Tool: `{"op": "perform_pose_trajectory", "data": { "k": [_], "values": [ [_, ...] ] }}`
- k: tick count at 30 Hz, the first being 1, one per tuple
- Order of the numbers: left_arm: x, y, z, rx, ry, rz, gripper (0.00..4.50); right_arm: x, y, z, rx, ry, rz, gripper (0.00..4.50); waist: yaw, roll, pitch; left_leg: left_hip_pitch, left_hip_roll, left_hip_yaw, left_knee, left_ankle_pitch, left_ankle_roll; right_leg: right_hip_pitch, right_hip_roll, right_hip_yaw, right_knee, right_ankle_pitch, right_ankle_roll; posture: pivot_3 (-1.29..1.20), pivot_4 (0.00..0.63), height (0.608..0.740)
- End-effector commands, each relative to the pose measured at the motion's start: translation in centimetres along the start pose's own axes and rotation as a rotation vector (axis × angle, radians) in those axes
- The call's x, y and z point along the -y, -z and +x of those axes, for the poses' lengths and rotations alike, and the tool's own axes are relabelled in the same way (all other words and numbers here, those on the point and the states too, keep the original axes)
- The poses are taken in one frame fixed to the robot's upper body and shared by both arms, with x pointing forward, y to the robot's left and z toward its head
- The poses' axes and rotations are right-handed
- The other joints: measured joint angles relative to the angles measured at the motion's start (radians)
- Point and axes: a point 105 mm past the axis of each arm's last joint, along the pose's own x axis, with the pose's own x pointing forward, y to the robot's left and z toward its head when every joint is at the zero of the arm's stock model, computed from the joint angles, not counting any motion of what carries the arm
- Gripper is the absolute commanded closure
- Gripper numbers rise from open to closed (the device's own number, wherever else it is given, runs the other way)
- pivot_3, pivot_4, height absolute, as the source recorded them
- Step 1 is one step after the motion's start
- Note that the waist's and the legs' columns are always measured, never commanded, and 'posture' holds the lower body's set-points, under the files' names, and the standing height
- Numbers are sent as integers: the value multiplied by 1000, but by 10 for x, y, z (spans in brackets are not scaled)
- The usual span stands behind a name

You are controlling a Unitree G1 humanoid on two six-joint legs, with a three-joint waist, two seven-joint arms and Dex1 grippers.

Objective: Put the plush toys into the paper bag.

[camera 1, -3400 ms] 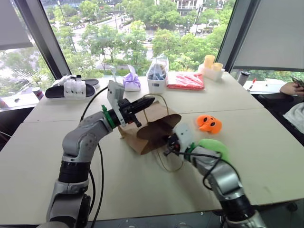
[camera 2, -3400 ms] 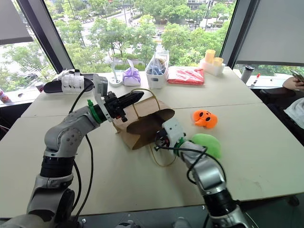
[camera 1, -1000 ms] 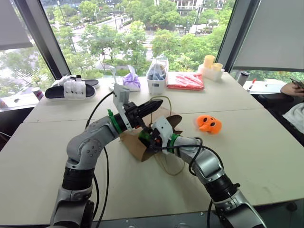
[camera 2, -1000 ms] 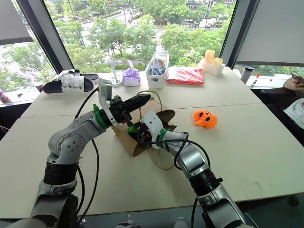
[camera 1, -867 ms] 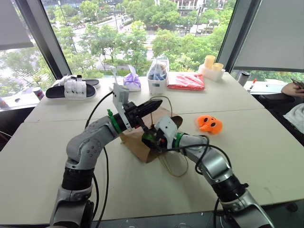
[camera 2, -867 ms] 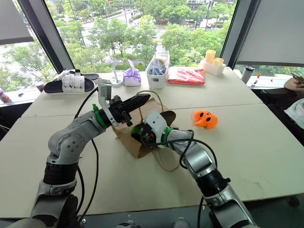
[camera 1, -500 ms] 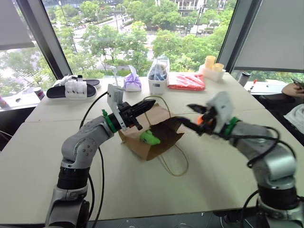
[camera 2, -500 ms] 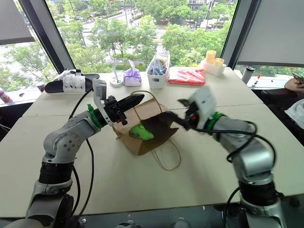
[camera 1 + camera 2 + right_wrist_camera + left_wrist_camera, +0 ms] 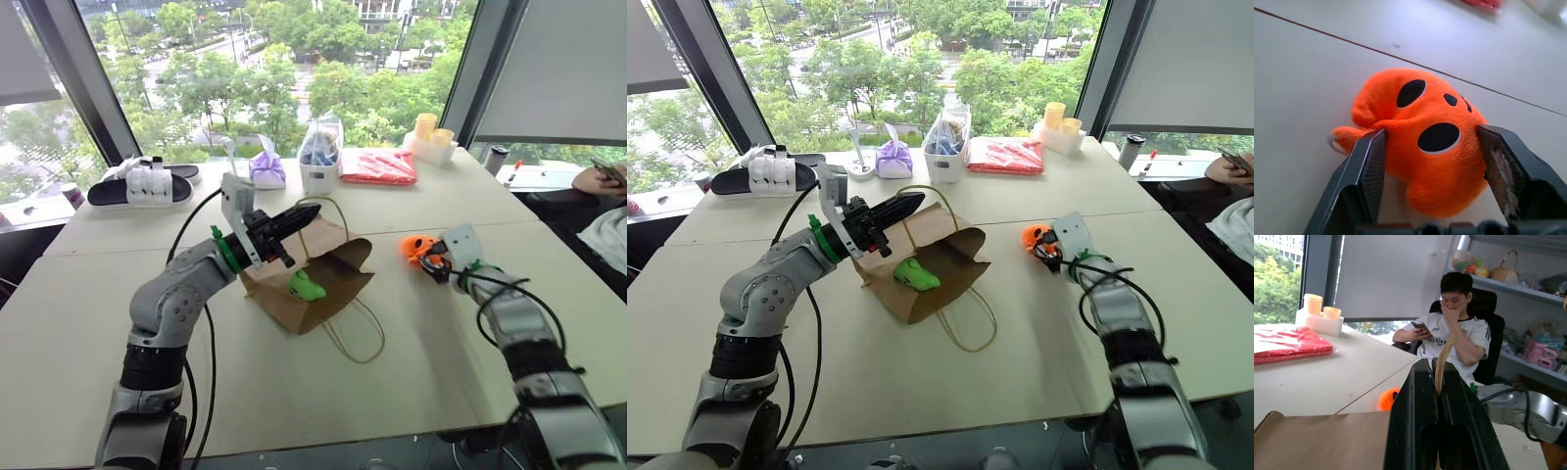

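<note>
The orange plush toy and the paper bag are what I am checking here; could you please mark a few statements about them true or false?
1. The green plush toy lies in the mouth of the paper bag. True.
2. The orange plush toy is already inside the bag. False: it lies on the table, to the right of the bag.
3. The right gripper has its jaws open on either side of the orange toy. True.
4. The left gripper is open and empty. False: it is shut on the bag's twine handle.
5. The bag stands upright. False: it lies on its side.
</note>
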Motion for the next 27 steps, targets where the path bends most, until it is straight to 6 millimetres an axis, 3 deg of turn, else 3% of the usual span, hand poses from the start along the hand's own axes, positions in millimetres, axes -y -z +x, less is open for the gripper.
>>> {"op": "perform_pose_trajectory", "data": {
  "k": [1, 4, 8, 9, 12, 15, 20, 23, 27],
  "values": [
    [6, -14, 0, 38, 8, 65, 4500, 4, 5, 8, -16, 30, -42, 1413, 4, 0, 0, 0, 0, 0, 0, 0, 0, 0, 0, 0, 0, 0, 0, 0, 150, 740],
    [6, -14, -1, 38, 4, 67, 4500, 5, 4, 10, -4, 31, -60, 2304, 4, 0, 0, 0, 0, 0, 0, 0, 0, 1, 0, 0, -1, 0, 0, 0, 150, 740],
    [5, -15, 0, 42, 1, 69, 4500, 10, 3, 11, -4, 45, -43, 4250, 0, 0, 0, 0, 0, 0, 1, 0, 0, 1, 0, 0, -1, 0, 0, 0, 150, 740],
    [5, -15, 0, 43, 1, 69, 4500, 11, 2, 11, -2, 44, -41, 4465, 0, 0, 0, 0, 0, 0, 1, 0, 0, 1, 0, 0, -1, 0, 0, 0, 150, 740],
    [4, -15, 1, 45, 1, 69, 4500, 12, -6, 8, 28, 27, 31, 4465, 1, 0, 0, 0, 0, 0, 1, 0, 0, 1, 0, 0, -1, 0, 0, 0, 150, 740],
    [4, -16, 2, 49, 2, 68, 4500, 7, -31, -11, 131, -54, 69, 4465, 4, 0, 0, 0, 0, -1, 1, 0, 0, 1, 0, 0, -1, 0, 0, 0, 150, 740],
    [3, -18, 4, 56, 7, 63, 4500, -21, -77, -85, 280, -274, 84, 4465, 8, 1, 0, -3, -1, -3, 0, 0, 0, -2, 0, -1, -1, 0, 0, 0, 150, 740],
    [4, -17, 8, 55, 28, 57, 4500, -61, -91, -140, 324, -474, 152, 4465, 10, 0, 0, -2, 0, -4, 0, -1, 2, -1, 0, -1, -1, 0, 0, 0, 150, 740],
    [6, -17, 10, 54, 50, 46, 4500, -98, -91, -162, 290, -574, 194, 4465, 7, 0, 0, -1, 0, -5, 1, -4, 7, 1, 1, -2, -1, 0, 0, 0, 150, 740]
  ]
}}
